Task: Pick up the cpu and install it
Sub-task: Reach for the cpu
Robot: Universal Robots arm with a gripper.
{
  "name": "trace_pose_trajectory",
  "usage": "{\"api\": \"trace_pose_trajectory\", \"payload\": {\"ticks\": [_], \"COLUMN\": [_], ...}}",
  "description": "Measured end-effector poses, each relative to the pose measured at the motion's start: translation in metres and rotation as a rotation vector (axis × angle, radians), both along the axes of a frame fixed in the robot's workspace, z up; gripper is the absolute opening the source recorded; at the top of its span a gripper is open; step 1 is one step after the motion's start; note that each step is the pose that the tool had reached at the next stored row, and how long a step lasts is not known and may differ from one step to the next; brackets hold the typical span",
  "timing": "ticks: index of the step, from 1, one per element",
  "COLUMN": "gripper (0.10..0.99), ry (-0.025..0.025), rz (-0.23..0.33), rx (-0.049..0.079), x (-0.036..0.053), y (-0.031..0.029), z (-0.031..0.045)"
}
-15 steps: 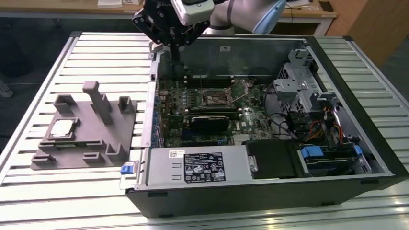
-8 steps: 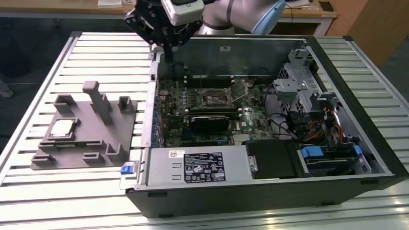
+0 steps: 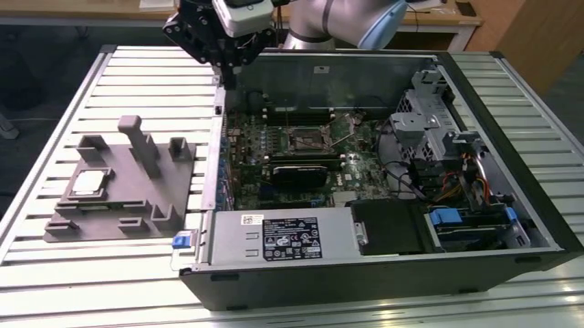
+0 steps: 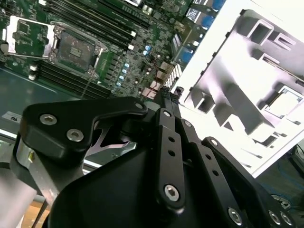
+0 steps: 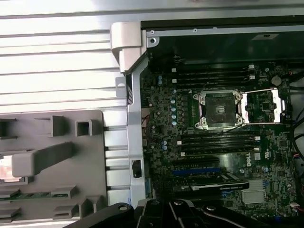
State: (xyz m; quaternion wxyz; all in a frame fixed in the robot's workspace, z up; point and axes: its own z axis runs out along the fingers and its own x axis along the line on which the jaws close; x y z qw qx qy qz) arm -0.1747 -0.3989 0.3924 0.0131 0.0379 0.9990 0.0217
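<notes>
The cpu (image 3: 89, 183) is a small flat square with a pale, shiny metal top. It lies in a recess of the grey plastic fixture (image 3: 128, 198), a matte block with upright posts and ribs, at the exterior view's left. The second wrist view shows the chip (image 4: 285, 102) seated in the same fixture (image 4: 228, 95). The fixture rests on a bench (image 3: 55, 116) of ribbed aluminium slats, just beside the open black computer case (image 3: 383, 280).

Inside the case lies a green motherboard (image 3: 251, 143) studded with small parts. Near its middle is a square metal-framed socket (image 3: 306, 137) with a dark centre, and it also shows in both wrist views (image 4: 76, 45) (image 5: 218, 110). A silver power supply (image 3: 283, 236) sits along the case's near wall.

The arm (image 3: 347, 20), smooth silver and grey, reaches in from the upper edge of the exterior view. Its black gripper (image 3: 226, 78) points straight down over the far left corner of the case, well apart from the cpu. In the second wrist view the fingers (image 4: 164, 114) are slim black bars with bolt heads, pressed together at the tips with nothing between them.
</notes>
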Motion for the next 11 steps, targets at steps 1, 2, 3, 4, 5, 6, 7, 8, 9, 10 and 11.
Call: {"api": "trace_pose_trajectory", "payload": {"ticks": [1,2,3,4,5,6,7,8,9,10,11], "gripper": [0.106,0.106,0.106,0.106,0.106,0.106,0.106,0.106,0.106,0.106,0.106], "ry": [0.0000,0.0000,-0.0001,0.0000,0.0000,-0.0001,-0.0001,0.0000,-0.0001,0.0000,0.0000], "rz": [0.000,0.000,0.000,0.000,0.000,0.000,0.000,0.000,0.000,0.000,0.000], "rx": [0.000,0.000,0.000,0.000,0.000,0.000,0.000,0.000,0.000,0.000,0.000], "x": [-0.0017,-0.0034,-0.0050,-0.0067,-0.0084,-0.0101,-0.0116,-0.0130,-0.0144,-0.0158,-0.0172], "y": [0.0000,0.0000,0.0000,0.0000,0.0000,0.0000,0.0000,0.0000,0.0000,0.0000,0.0000], "z": [-0.0001,-0.0003,-0.0005,-0.0006,-0.0007,-0.0009,-0.0010,-0.0011,-0.0012,-0.0012,-0.0013]}}
